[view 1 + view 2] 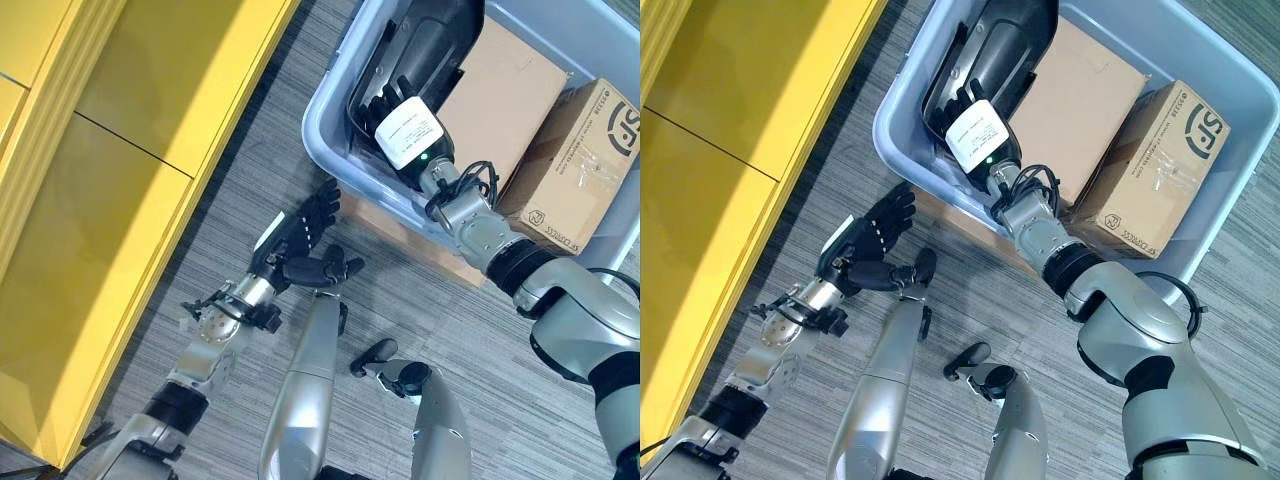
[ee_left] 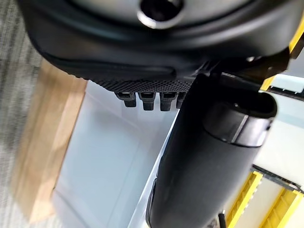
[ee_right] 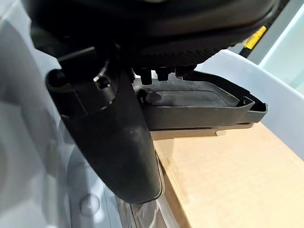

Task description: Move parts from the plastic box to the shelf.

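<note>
Inside the plastic box (image 1: 330, 120), the right robot hand (image 1: 392, 108) reached down onto a black molded part (image 1: 425, 45) leaning at the box's near-left corner beside two cardboard boxes (image 1: 545, 130). Its fingers lay against the part; whether they clamped it I could not tell. The part's long axis ran away from the wrist. The left robot hand (image 1: 305, 235) hovered spread outside, nearer the yellow shelf (image 1: 120, 200).

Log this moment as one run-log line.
right robot hand: in plastic box, on black part, grip unclear | left robot hand: open above floor | cardboard boxes: in box | shelf: no parts visible
</note>
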Motion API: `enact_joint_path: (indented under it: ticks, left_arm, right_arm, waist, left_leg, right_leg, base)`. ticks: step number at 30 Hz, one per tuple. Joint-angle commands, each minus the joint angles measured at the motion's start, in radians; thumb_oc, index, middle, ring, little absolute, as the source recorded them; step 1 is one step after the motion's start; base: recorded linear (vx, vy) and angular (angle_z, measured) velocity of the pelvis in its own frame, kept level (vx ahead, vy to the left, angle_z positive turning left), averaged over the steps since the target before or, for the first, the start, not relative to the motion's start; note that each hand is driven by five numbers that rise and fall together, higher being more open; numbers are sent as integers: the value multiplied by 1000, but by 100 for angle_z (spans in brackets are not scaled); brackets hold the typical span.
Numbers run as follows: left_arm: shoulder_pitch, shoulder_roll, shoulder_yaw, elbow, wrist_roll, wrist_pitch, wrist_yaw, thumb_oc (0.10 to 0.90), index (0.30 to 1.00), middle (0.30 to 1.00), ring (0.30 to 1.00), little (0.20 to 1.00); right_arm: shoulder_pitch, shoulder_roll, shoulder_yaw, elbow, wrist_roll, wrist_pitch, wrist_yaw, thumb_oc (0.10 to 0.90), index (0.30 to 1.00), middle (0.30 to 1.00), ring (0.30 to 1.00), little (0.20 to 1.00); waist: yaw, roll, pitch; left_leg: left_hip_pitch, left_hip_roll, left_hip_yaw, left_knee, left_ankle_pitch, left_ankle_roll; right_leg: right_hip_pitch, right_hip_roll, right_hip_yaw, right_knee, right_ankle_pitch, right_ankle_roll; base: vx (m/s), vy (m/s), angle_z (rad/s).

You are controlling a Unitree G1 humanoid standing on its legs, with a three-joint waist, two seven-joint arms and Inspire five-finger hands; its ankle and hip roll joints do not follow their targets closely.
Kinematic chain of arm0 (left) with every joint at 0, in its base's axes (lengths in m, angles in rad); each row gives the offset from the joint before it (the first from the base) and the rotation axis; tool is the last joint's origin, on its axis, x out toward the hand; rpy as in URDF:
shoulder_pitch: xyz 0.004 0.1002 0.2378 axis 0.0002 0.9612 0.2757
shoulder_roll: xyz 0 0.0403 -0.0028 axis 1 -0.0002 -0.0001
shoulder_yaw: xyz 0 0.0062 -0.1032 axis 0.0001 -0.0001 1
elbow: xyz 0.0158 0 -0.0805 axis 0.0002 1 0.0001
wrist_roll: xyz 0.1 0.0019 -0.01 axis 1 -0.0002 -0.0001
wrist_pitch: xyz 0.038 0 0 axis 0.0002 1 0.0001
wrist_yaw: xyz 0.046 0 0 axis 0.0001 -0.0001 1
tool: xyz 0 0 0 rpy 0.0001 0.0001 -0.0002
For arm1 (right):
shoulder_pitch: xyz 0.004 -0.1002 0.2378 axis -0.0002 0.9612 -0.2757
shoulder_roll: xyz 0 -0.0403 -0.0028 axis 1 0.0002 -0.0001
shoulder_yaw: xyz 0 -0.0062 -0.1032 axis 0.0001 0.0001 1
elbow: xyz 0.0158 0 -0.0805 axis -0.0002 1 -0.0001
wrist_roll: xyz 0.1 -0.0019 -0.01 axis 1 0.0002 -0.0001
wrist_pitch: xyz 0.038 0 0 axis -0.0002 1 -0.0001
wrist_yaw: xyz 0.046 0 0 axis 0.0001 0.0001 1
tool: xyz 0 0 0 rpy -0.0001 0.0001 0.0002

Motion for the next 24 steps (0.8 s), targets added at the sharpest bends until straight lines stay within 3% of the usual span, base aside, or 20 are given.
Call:
enact_joint_path:
  ticks: [1, 7, 11, 16, 20, 24]
  left_arm:
    - [-64, -76, -11, -39, 25, -56, 4, 900, 1000, 1000, 1000, 1000]
    - [-87, -82, -11, -4, 16, -57, 6, 900, 1000, 1000, 1000, 1000]
    - [-107, -80, -12, 10, -2, -65, -4, 900, 1000, 1000, 1000, 1000]
    - [-111, -95, -20, 4, 8, -61, -2, 900, 1000, 1000, 1000, 1000]
    - [-120, -108, -23, 7, 8, -63, 1, 900, 1000, 1000, 1000, 1000]
    - [-128, -119, -31, 0, -12, -24, -42, 900, 1000, 1000, 1000, 1000]
  right_arm:
    - [-103, -28, -48, 2, -54, 75, -25, 900, 1000, 1000, 1000, 1000]
    - [-102, -37, -36, 49, -40, 93, -40, 900, 1000, 1000, 1000, 1000]
    - [-122, -38, -46, 61, -12, 131, -147, 900, 1000, 1000, 1000, 1000]
    - [-126, -39, -84, 22, -34, 146, -170, 900, 1000, 1000, 1000, 1000]
    - [-124, -28, -100, 5, 30, 146, -180, 900, 1000, 1000, 1000, 1000]
    - [-105, -16, -110, 18, 106, 152, -186, 900, 1000, 1000, 1000, 1000]
  waist:
    - [30, 18, -12]
    - [22, 23, -12]
    - [18, 26, -12]
    - [8, 22, -12]
    - [2, 21, -12]
    - [-4, 22, -12]
  left_leg:
    - [16, 9, 37, -143, 46, -38]
    - [-5, 11, 34, -127, 43, -38]
    - [-16, 13, 35, -122, 43, -38]
    - [-19, 14, 38, -113, 34, -36]
    - [-10, 17, 49, -120, 34, -37]
    - [-4, 21, 55, -120, 30, -37]
  right_leg:
    - [13, 55, -8, 134, 32, 34]
    - [-4, 56, -2, 140, 25, 29]
    - [-17, 56, 2, 143, 24, 26]
    - [-22, 58, 7, 139, 27, 27]
    - [-18, 63, 13, 129, 25, 25]
    - [-18, 63, 18, 128, 23, 23]
  base:
    - [0, 0, 0]
    - [11, 11, -2]
    - [0, 0, 0]
    - [0, 0, 0]
    - [-5, 8, -3]
    - [-6, 8, -5]
